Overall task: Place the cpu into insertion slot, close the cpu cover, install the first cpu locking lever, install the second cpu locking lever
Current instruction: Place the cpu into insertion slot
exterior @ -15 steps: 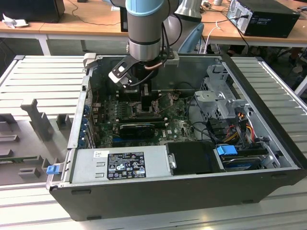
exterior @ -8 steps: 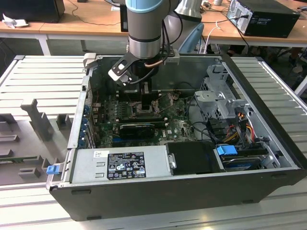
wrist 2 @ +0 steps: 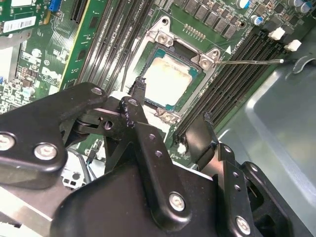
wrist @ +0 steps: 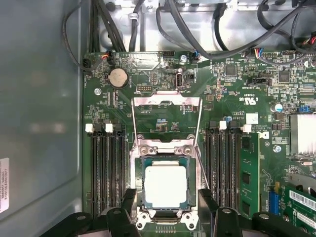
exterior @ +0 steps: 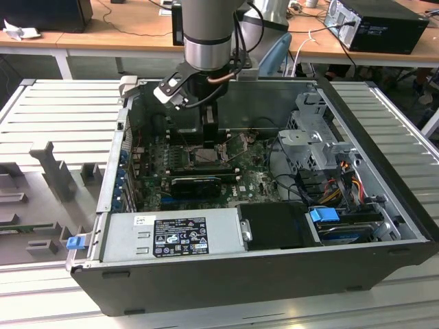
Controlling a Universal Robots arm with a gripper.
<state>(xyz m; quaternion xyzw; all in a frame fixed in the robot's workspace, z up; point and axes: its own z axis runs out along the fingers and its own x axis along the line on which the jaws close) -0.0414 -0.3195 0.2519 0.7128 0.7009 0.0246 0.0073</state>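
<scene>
First wrist view: one chip [wrist: 165,186] sits in the socket [wrist: 165,149], one cover [wrist: 167,101] lies flipped back off it. Gripper [wrist: 167,196] is spread wide and empty, two fingers [wrist: 129,202] straddling the socket, its near corners in view. Exterior view: the socket shows just below the gripper.

Counting one cpu [wrist: 165,186], one insertion slot [wrist: 163,149], one cpu cover [wrist: 168,101]. I'm seeing four white memory latches [wrist: 89,128], two sitting on each side of the socket, and one coin cell [wrist: 117,77]. One gripper [wrist: 167,196] is showing two fingers [wrist: 129,197]. The exterior view is showing one computer case [exterior: 226,281], one power supply [exterior: 171,236], one long black card [exterior: 195,184].
</scene>
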